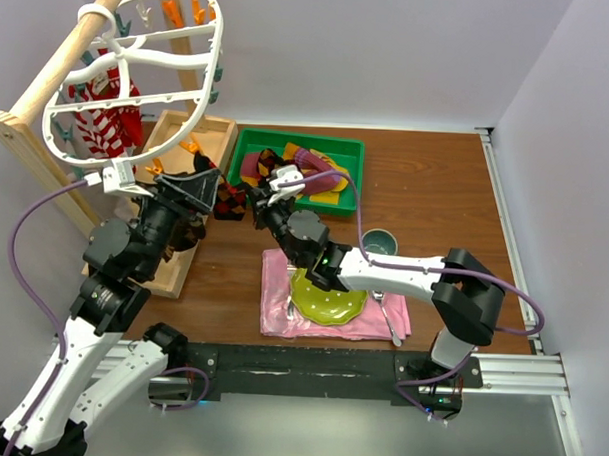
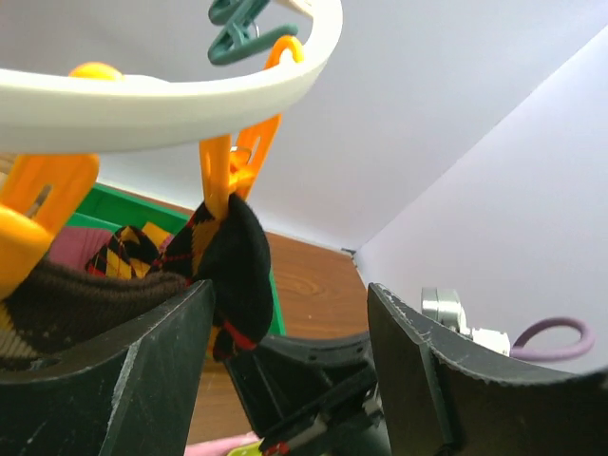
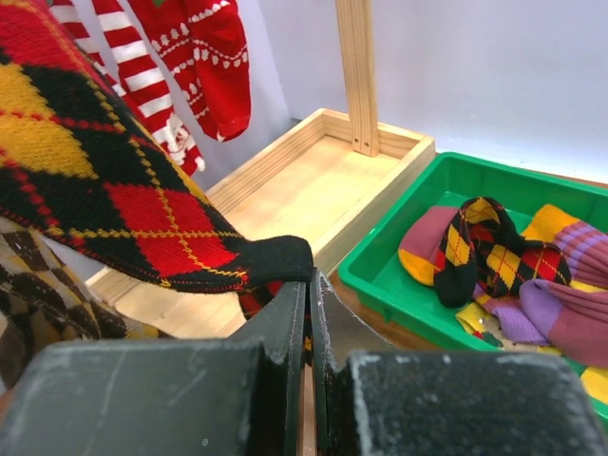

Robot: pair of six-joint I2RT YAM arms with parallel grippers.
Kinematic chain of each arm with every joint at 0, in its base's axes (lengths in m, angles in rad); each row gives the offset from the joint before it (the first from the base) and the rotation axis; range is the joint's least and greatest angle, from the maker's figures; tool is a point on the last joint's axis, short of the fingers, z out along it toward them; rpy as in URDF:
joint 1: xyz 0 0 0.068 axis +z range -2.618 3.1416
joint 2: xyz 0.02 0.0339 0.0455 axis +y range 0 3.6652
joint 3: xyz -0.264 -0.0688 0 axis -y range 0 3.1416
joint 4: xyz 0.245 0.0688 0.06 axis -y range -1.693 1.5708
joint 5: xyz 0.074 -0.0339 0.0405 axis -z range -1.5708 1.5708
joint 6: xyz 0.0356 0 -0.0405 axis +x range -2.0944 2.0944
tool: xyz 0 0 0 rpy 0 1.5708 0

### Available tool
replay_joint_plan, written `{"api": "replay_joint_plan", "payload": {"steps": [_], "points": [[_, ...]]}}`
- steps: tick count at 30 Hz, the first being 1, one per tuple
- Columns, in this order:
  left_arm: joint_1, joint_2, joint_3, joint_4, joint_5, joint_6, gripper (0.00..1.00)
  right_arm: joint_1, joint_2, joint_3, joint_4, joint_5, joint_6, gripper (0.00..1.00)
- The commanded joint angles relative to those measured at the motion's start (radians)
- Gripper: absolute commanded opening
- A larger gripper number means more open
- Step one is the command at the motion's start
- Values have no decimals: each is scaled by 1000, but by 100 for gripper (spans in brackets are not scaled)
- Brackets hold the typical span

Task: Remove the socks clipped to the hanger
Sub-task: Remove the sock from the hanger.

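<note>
Item: argyle sock (image 2: 237, 256), black with red and yellow diamonds. It hangs by one end from an orange clip (image 2: 218, 171) on the rim of the white hanger (image 2: 171, 104), at the counter's far left.

Right tool (image 3: 309, 285): fingers drawn narrow, pinching the sock's black edge at their tips; the rest of the fabric drapes off to its left.

Left tool (image 2: 290, 304): spread wide, one finger on either side of the clipped end and just below the clip (no contact with the sock can be made out).

Also on the hanger: red-and-white striped socks (image 3: 142, 71), hanging beside the upright of the wooden rack (image 3: 356, 76).

Green tray (image 3: 380, 280): just right of the rack's wooden base, holding loose socks, among them a second argyle one (image 3: 475, 247).

Counter (image 1: 436, 193): brown wood grain. Pink napkin (image 1: 282, 307) near the arm bases, with a yellow-green plate (image 1: 327, 301) on it.
</note>
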Motion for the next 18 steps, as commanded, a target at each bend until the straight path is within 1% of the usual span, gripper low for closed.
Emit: {"api": "replay_joint_plan", "payload": {"steps": [1,9,18], "points": [[-2,10,53,65,-56,-49,70,19,-29,-3,88,82,-46,0],[-2,-9,70,56,-156,-98,66,38,-18,6,83,105,-60,0],[-2,17,87,66,-199,-107,65,72,-11,30,75,163,-108,0]]}}
